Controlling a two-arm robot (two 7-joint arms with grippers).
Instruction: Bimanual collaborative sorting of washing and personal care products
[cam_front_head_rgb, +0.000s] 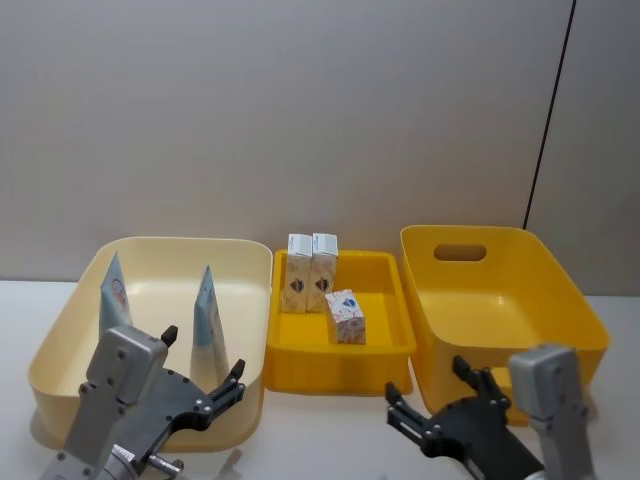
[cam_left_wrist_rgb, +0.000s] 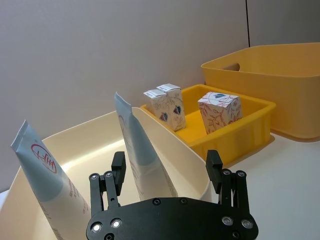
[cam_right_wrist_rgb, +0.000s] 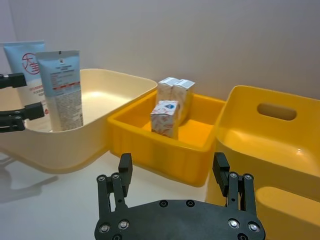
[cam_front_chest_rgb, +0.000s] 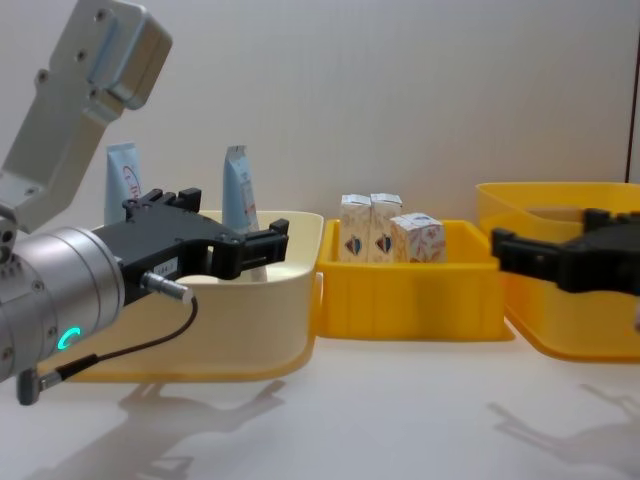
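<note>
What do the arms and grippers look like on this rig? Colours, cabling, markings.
The left gripper and right gripper are black and two-fingered, each with a flat plate dotted with silver screw heads. The wrist housings are boxy and silver-grey. The chest view shows the left arm's metallic cylinder with a glowing cyan arc and a thin black cable looping from a small plug.

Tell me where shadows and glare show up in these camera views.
Chest view: soft shadows of the left hand and right hand fall on the table beneath them. Right wrist view: a highlight glints inside the deep yellow bin, and a faint shadow lies on the table beside the cream bin. Head view: even light, no glare.
</note>
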